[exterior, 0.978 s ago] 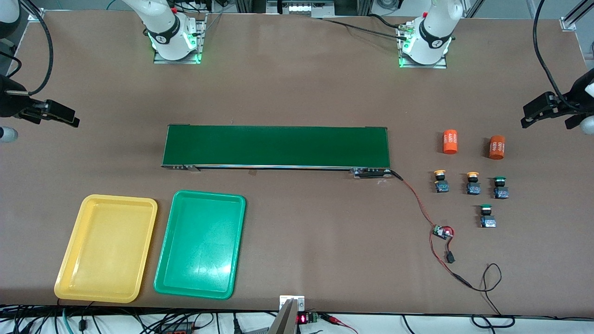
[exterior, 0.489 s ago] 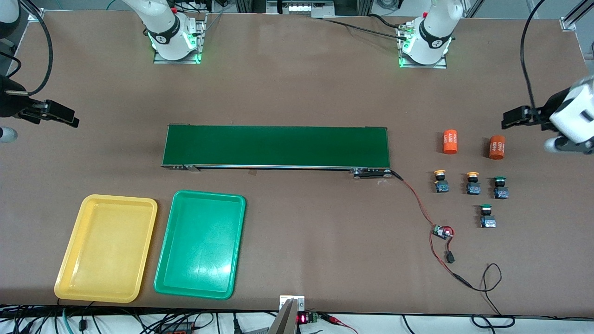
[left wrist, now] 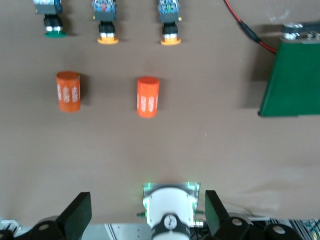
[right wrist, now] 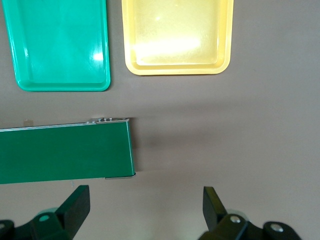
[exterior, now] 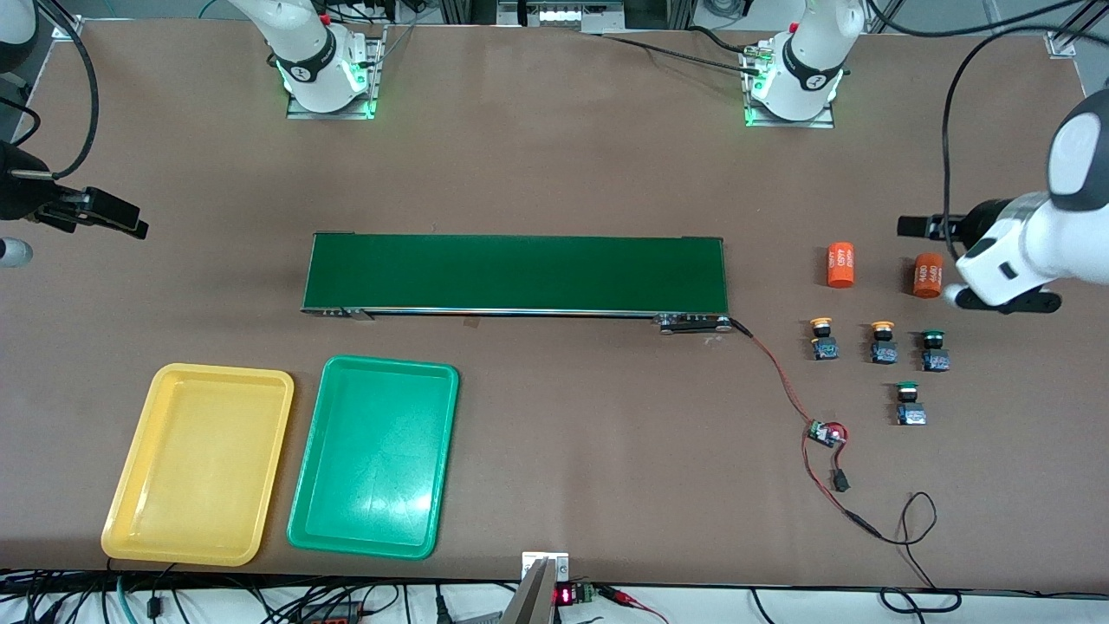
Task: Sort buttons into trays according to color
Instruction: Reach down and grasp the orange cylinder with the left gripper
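Observation:
Two yellow-capped buttons (exterior: 821,338) (exterior: 883,342) and two green-capped buttons (exterior: 935,350) (exterior: 909,403) stand on the table at the left arm's end. Three of them show in the left wrist view: one green (left wrist: 52,20) and two yellow (left wrist: 106,22) (left wrist: 170,25). The yellow tray (exterior: 199,464) and the green tray (exterior: 374,457) lie side by side at the right arm's end, both bare, and also show in the right wrist view (right wrist: 177,35) (right wrist: 57,45). My left gripper (exterior: 907,227) (left wrist: 147,210) is open and empty over the table beside an orange cylinder. My right gripper (exterior: 130,224) (right wrist: 145,205) is open and empty and waits at the right arm's end.
Two orange cylinders (exterior: 840,264) (exterior: 927,275) lie just farther from the front camera than the buttons. A long dark-green conveyor belt (exterior: 515,273) spans the table's middle. A red and black wire with a small board (exterior: 827,432) trails from the belt's end near the buttons.
My left arm has swung in from the table's edge toward the orange cylinders and turned its wrist. The right arm and all the objects have not moved.

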`<action>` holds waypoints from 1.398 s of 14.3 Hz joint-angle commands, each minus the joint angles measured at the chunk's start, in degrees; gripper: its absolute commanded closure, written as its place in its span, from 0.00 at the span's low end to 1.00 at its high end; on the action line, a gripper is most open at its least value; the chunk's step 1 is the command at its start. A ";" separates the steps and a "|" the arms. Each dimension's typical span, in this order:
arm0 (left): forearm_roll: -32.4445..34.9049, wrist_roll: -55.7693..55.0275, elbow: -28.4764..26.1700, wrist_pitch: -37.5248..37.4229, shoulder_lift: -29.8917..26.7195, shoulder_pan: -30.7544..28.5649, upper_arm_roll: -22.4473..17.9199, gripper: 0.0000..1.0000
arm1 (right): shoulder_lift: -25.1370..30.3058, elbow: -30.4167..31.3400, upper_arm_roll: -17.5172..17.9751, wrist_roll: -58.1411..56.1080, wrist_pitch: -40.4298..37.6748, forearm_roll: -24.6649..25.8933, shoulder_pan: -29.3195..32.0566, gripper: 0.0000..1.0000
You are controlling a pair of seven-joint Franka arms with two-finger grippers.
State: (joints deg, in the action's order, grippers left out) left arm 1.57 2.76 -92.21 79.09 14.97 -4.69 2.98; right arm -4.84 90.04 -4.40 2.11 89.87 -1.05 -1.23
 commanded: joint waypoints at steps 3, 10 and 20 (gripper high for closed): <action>1.25 3.73 -24.57 25.63 -8.73 -0.84 0.45 0.00 | -0.87 -0.92 -0.61 0.53 0.57 -1.32 -0.27 0.00; 5.62 9.70 -38.57 57.21 -0.74 -0.67 0.36 0.00 | -0.96 -1.01 -0.52 0.70 0.92 -1.15 -0.53 0.00; 7.13 11.92 -43.58 60.83 0.85 -2.68 0.45 0.00 | -0.96 -1.10 -0.52 0.53 0.92 -1.24 -0.18 0.00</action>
State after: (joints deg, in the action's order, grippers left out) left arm 7.86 14.02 -134.69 139.07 16.41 -5.71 3.01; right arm -5.48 90.03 -4.51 2.17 91.02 -1.46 -1.48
